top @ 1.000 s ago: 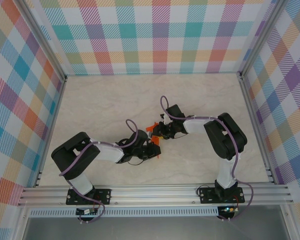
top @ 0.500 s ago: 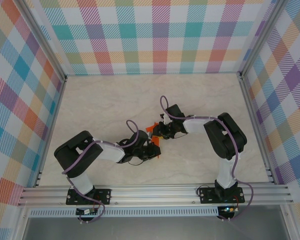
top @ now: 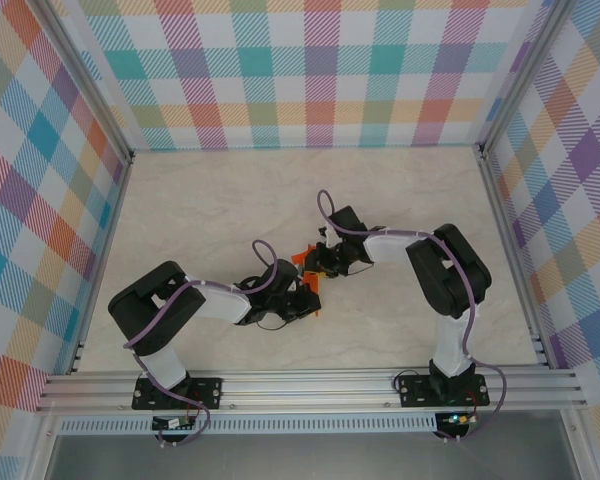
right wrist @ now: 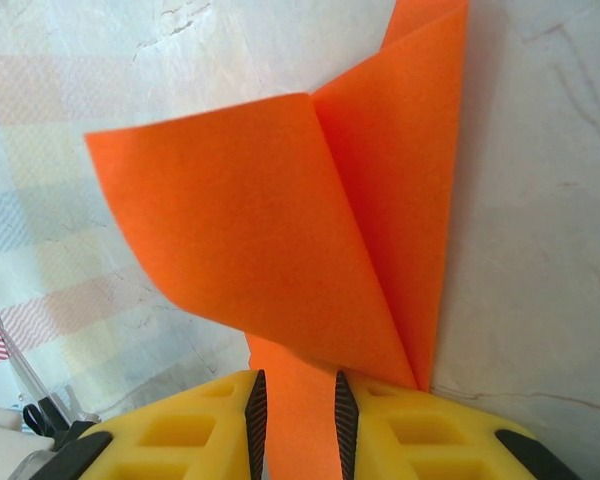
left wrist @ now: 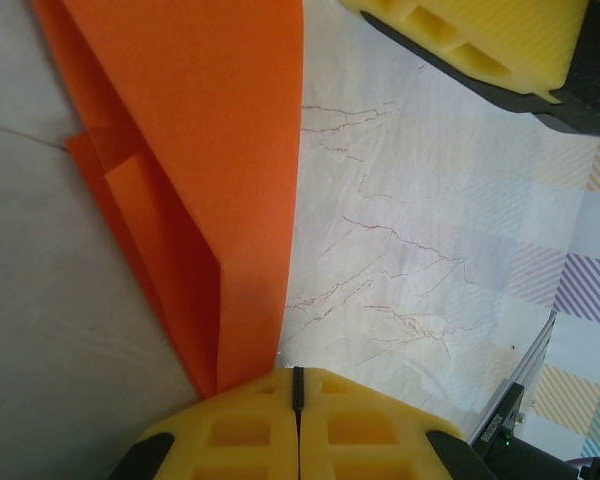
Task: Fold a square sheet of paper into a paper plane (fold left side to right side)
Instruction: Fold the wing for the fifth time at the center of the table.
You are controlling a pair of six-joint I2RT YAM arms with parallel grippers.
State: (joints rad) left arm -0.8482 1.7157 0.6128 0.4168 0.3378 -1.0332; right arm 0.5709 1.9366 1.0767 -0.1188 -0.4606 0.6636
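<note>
Near the middle of the top view, you have the square sheet of paper (top: 303,260) lying between the two claws on the pale marbled table (top: 210,210). It is bright orange and creased: the right wrist view shows one flap curling up toward the upper left of the frame, beside a sharp fold running down to the lower right. Your right gripper (right wrist: 295,410) has its yellow pads set narrowly apart, with an orange strip loose between them. Your left gripper (left wrist: 298,400) has its pads pressed flat together. The paper's pointed lower end meets them just left of the seam, and you cannot tell whether it is nipped. Both arms reach inward with their elbows bent and wrists low.
</note>
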